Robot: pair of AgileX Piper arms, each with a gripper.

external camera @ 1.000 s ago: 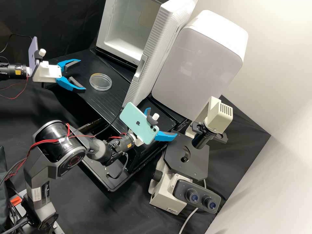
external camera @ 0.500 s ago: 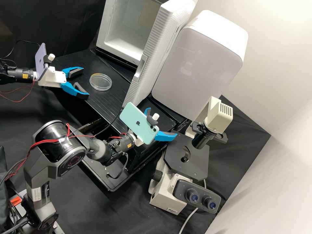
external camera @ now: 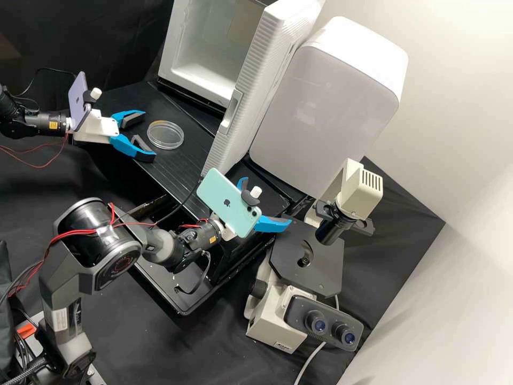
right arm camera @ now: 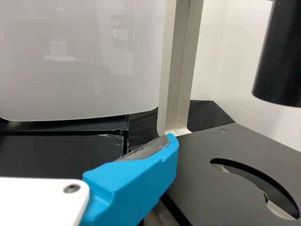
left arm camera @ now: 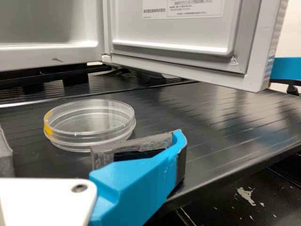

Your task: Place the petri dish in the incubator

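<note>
While high view shows left end effector wide beside petri dish, right end effector gap unclear.

A: What sort of place was it?
B: A lab. A white-bodied microscope with black stage stood beside a white box-shaped incubator, door open, on a black ridged bench.
A: More?
B: A clear round plastic petri dish lay there.

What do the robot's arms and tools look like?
The left arm and right arm are dark grey and rounded, with thin red cables. The left tool and right tool are white with bright blue fingers.
</note>
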